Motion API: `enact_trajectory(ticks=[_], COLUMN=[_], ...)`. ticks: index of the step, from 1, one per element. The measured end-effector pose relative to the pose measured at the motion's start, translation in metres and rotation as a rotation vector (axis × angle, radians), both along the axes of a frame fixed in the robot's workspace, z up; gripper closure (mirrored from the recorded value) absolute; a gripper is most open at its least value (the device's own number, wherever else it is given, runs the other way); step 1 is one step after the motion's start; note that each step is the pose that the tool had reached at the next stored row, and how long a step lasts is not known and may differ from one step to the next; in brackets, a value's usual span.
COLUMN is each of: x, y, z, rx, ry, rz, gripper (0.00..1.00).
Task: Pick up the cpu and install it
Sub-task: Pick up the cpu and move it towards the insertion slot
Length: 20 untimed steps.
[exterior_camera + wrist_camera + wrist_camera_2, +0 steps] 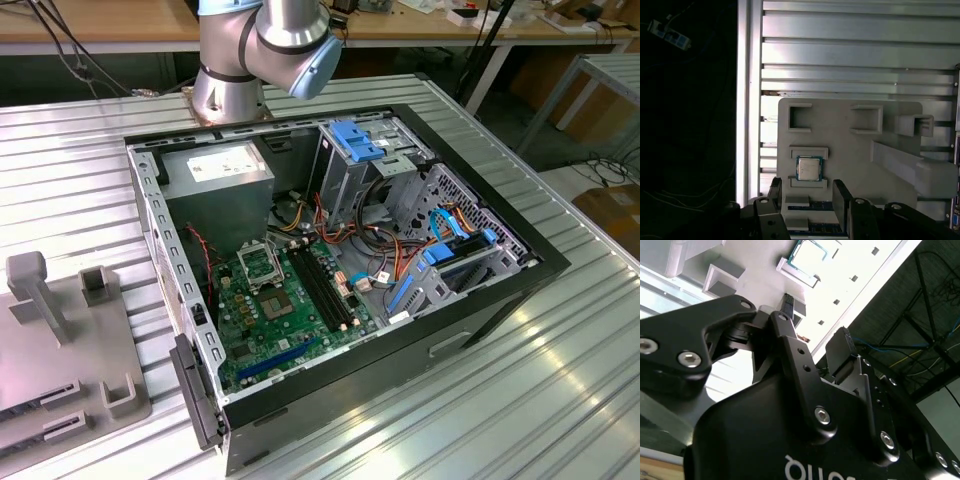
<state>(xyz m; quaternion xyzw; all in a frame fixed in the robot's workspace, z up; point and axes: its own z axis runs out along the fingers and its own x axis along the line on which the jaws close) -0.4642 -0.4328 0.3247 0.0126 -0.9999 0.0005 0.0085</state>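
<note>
Grey fixture plate (850, 150) on ribbed alu table (840, 50). Cpu (808, 168) lies flat in its nest, metal lid up, btwn two raised ledges. Chip near-square, so no clear long axis; edges run parallel w/ plate edges. Gripper (807, 186) hangs over plate near cpu, no contact seen; fingers (841, 200) part open, holding nothing. Exterior view: open PC case (520, 255), socket (258, 265) on motherboard (290, 320), well apart from plate.
</note>
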Motion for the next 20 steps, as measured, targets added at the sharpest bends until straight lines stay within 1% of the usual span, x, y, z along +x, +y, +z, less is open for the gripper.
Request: enact_trajectory(ticks=[1, 2, 9, 12, 13, 17, 19, 20], x=[0.0000, 0.0000, -0.0001, -0.0002, -0.0001, -0.0002, -0.0001, -0.0001], y=[0.0000, 0.0000, 0.0000, -0.0004, -0.0005, -0.0008, -0.0012, -0.0016], z=[0.0000, 0.0000, -0.0003, -0.0008, -0.0013, -0.0037, -0.0073, -0.0103], rx=[0.0000, 0.0001, 0.0002, 0.0002, 0.0002, 0.0001, 0.0001, 0.0001], ry=[0.0000, -0.0001, -0.0005, -0.0003, -0.0003, -0.0003, -0.0002, -0.0003], rz=[0.000, 0.000, 0.002, 0.022, 0.037, 0.072, 0.073, 0.070], gripper=[0.49, 0.43, 0.43, 0.43, 0.43, 0.43, 0.43, 0.43])
